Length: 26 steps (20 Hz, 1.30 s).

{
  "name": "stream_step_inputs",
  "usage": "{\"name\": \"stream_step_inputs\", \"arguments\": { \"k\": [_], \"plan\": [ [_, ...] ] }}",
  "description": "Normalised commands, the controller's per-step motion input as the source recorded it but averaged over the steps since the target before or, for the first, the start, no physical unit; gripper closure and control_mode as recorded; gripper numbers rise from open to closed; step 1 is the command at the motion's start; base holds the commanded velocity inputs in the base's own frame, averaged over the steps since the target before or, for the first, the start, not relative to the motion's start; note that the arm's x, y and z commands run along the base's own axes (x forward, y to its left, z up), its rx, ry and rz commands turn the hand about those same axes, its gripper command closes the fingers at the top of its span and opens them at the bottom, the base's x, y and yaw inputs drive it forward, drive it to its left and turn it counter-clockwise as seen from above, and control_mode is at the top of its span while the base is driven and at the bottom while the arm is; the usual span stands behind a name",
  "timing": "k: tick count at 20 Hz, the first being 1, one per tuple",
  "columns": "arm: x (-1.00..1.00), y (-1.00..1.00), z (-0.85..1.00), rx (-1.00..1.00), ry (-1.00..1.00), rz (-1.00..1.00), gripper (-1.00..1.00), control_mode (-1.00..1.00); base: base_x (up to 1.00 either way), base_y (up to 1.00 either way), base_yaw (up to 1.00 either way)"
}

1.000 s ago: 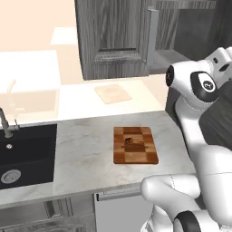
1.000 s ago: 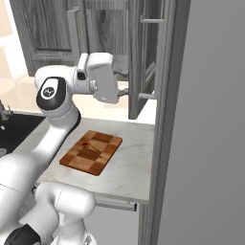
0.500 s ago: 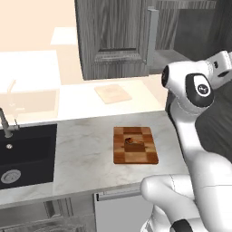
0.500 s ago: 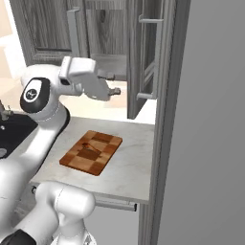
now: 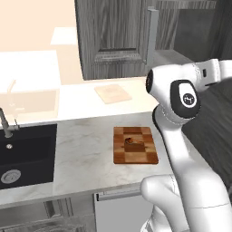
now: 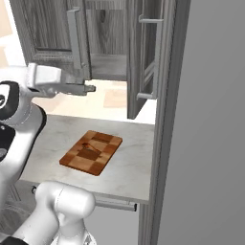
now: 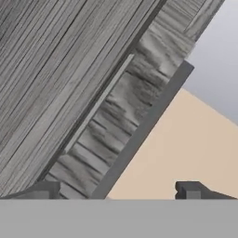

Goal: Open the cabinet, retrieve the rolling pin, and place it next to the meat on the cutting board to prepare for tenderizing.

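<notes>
The dark grey cabinet (image 5: 113,41) hangs over the counter. In the right base view its right door (image 6: 136,57) stands swung out towards me, and its left door (image 6: 43,28) is shut. My gripper (image 6: 88,88) hovers in front of the left door, to the left of the open one. In the hand view the gripper (image 7: 116,190) is open, fingertips (image 7: 46,188) wide apart and empty, facing wood-grain panel and a silver bar handle (image 7: 144,128). The checkered cutting board (image 5: 135,145) lies on the counter with the meat (image 5: 131,140) on it. The rolling pin is out of view.
The pale board (image 5: 112,93) shape at the back of the counter under the cabinet is the cutting board's reflection in the shiny backsplash. A black sink (image 5: 22,154) with a faucet (image 5: 7,124) takes the left end. A tall grey panel (image 6: 206,119) closes off the right side.
The hand has swung left, away from the open right door's handle, and the fingers have spread a little wider. The door, board and meat have not moved.
</notes>
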Motion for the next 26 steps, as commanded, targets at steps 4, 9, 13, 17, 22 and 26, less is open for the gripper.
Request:
{"name": "stream_step_inputs", "arguments": {
  "k": [4, 9, 13, 17, 22, 26],
  "plan": [
    [0.02, 0.53, 0.0, 0.01, -0.17, 0.19, -1.0, -1.0, 0.0, 0.0, 0.0],
    [0.11, 0.48, 0.0, 0.04, -0.14, 0.33, -1.0, -1.0, 0.0, 0.0, 0.0],
    [0.14, 0.43, 0.0, 0.02, -0.16, 0.36, -1.0, -1.0, 0.0, 0.0, 0.0],
    [0.17, 0.34, 0.0, 0.03, -0.12, 0.4, -1.0, -1.0, 0.0, 0.0, 0.0],
    [0.09, 0.33, -0.04, 0.02, -0.1, 0.41, -1.0, -1.0, 0.0, 0.0, 0.0],
    [0.0, 0.32, -0.02, 0.0, -0.02, 0.29, -1.0, -1.0, 0.0, 0.0, 0.0]
  ]
}}
